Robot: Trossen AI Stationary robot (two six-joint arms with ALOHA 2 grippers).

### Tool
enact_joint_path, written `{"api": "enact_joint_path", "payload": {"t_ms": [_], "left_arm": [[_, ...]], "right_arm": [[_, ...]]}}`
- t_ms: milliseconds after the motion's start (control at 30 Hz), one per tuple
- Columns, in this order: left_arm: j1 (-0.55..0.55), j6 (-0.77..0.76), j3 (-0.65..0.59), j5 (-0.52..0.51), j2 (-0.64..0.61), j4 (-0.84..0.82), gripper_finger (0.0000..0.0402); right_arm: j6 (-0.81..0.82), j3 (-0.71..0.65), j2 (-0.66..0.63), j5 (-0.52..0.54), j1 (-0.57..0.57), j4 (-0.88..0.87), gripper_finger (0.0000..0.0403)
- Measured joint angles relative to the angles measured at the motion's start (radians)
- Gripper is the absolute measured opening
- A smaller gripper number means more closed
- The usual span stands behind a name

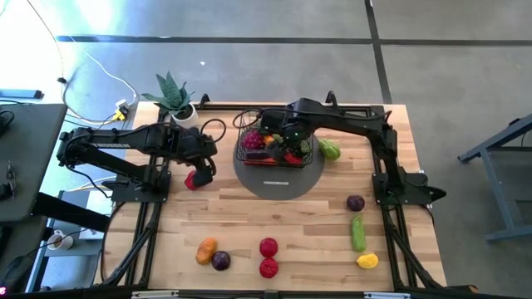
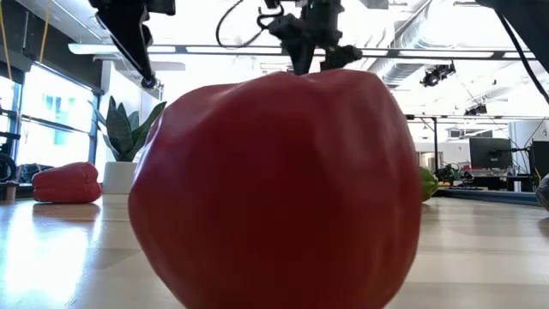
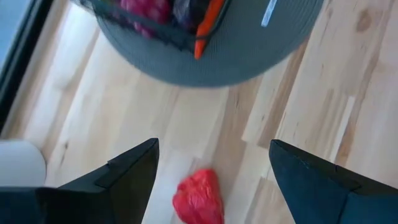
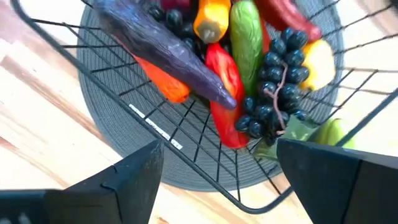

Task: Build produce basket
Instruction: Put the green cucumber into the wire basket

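Note:
The black wire basket (image 1: 246, 138) stands on a flat grey disc (image 1: 278, 181) at the table's far middle. It holds a purple aubergine (image 4: 168, 46), a green cucumber (image 4: 245, 37), dark grapes (image 4: 273, 93), a red chilli (image 4: 225, 93) and orange pieces. My right gripper (image 1: 288, 143) (image 4: 219, 144) hangs open over the basket's produce. My left gripper (image 1: 202, 172) (image 3: 214, 146) is open above a red pepper (image 3: 199, 196) (image 1: 193, 180) that lies on the wood left of the disc. Its fingers are high above the pepper and well clear of it.
Loose produce lies on the near half of the table: an orange piece (image 1: 206, 250), a purple one (image 1: 220, 261), two red ones (image 1: 268, 247), a purple one (image 1: 355, 203), a cucumber (image 1: 357, 232), a yellow piece (image 1: 366, 260). A green fruit (image 1: 330, 149) lies right of the basket. A potted plant (image 1: 174, 95) stands far left.

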Motion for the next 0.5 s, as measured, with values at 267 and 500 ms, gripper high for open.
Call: {"api": "enact_joint_path", "payload": {"t_ms": [267, 500], "left_arm": [[0.0, -0.094, 0.0, 0.002, 0.0, -0.075, 0.0296], [0.0, -0.123, 0.0, 0.083, 0.0, -0.086, 0.0296]], "right_arm": [[-0.031, 0.033, 0.0, 0.049, 0.052, -0.068, 0.0296], [-0.125, 0.033, -0.001, 0.041, 0.075, -0.065, 0.0296]]}}
